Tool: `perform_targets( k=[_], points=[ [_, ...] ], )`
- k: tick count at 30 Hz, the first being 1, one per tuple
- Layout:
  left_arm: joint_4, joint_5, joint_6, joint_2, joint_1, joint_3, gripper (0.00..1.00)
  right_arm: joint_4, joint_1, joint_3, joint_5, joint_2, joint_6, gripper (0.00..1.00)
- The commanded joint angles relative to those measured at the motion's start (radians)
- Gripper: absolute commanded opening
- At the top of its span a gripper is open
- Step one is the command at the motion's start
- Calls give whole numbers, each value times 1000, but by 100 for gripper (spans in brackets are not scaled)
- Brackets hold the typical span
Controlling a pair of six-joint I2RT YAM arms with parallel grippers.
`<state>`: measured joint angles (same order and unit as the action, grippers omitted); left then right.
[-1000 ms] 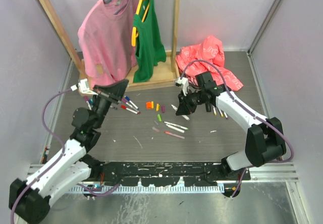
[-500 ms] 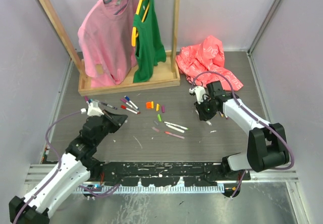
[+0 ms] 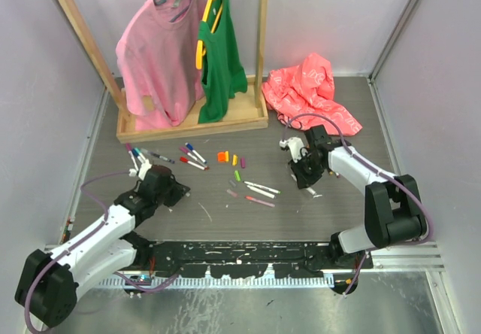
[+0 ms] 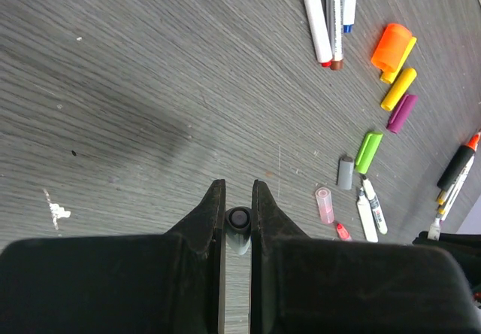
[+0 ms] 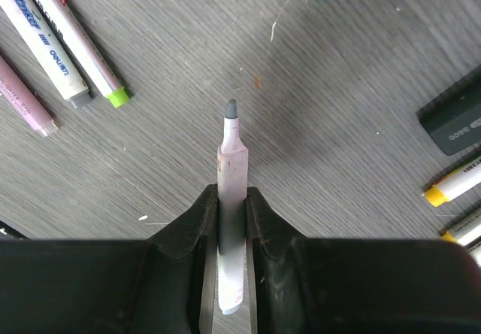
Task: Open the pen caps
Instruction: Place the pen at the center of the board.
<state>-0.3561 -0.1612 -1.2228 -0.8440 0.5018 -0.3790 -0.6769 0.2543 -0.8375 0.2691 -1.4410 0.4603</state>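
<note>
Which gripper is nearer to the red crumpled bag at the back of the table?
The right. The right gripper is just in front of the red bag, toward the near edge. The left gripper is far off to the bag's left, beyond the pens.

Table [image 4: 113, 86]: matt grey wood-grain, scuffed white in spots. The matt black left fingers [image 4: 203, 225] pinch a smooth plastic cap [image 4: 239, 220]. Between the right fingers [image 5: 267, 225], the pen [image 5: 231, 176] is satin white plastic. Far rack [image 3: 233, 116] is bare wood, the shirts [image 3: 154, 56] are cloth, and the bag [image 3: 308, 86] is glossy, crinkled plastic.
</note>
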Motion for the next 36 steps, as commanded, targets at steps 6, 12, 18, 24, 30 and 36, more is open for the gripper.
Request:
perform_targets(
  k=[6, 12, 18, 24, 30, 36],
  points=[
    [45, -19, -35, -39, -6, -20, 0, -40, 31, 5, 33, -24, 59, 9],
    [67, -21, -41, -66, -5, -29, 0, -41, 33, 21, 8, -13, 54, 18],
    [80, -16, -44, -91, -7, -36, 0, -57, 33, 32, 39, 17, 86, 14],
    [102, -25, -62, -141, -6, -49, 0, -52, 46, 29, 16, -32, 74, 15],
    [102, -30, -57, -219, -6, -88, 0, -41, 59, 29, -4, -44, 62, 17],
    [30, -56, -35, -306, -6, -151, 0, -44, 64, 28, -3, -68, 66, 17]
  ],
)
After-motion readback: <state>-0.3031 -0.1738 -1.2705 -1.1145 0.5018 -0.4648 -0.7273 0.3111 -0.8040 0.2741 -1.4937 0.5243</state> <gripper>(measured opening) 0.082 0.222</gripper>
